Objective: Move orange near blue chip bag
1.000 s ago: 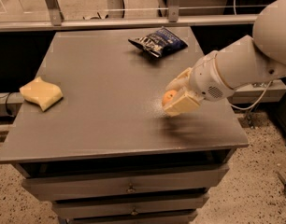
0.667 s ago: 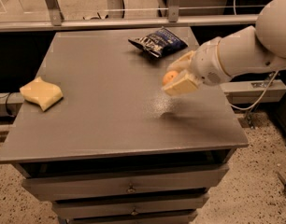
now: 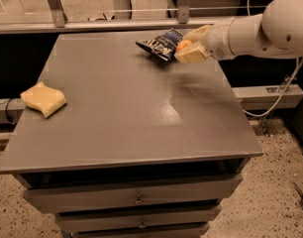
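A pale yellow sponge (image 3: 43,99) is laid flat at 9 o'clock on the grey table (image 3: 131,113); drawers (image 3: 136,200) are seen below, at 6 o'clock.

blue chip bag (image 3: 160,44): white lettering, not readable
claw (image 3: 190,48): just right of the bag, gripping the orange (image 3: 183,45)

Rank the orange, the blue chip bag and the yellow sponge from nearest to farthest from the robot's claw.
The gripper is over the table's far right part.
1. orange: held in the gripper.
2. blue chip bag: just left of it.
3. sponge: far off, at the left edge.
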`<state>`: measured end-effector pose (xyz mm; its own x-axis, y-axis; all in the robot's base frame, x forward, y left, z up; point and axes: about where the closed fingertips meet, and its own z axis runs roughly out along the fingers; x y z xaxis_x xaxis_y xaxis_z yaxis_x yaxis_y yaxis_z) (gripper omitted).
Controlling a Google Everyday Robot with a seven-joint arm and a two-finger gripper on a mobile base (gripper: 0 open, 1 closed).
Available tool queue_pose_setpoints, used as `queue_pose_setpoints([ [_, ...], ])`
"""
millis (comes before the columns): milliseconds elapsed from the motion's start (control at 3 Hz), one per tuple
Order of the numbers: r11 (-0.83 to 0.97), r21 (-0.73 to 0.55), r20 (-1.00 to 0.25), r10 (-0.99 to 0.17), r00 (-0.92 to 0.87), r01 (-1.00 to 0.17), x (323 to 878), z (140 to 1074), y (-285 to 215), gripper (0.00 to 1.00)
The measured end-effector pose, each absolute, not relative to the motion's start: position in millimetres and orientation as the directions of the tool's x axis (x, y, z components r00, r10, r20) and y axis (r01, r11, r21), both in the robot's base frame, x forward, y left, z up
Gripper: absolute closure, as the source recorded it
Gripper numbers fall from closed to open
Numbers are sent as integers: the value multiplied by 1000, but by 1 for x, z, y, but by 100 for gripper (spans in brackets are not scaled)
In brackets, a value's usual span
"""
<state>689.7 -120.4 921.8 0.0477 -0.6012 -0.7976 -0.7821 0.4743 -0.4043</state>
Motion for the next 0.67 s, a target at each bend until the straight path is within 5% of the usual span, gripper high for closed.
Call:
queue_pose_setpoints([
  [667, 534, -346, -849, -529, 15, -771, 748, 895, -117, 100],
])
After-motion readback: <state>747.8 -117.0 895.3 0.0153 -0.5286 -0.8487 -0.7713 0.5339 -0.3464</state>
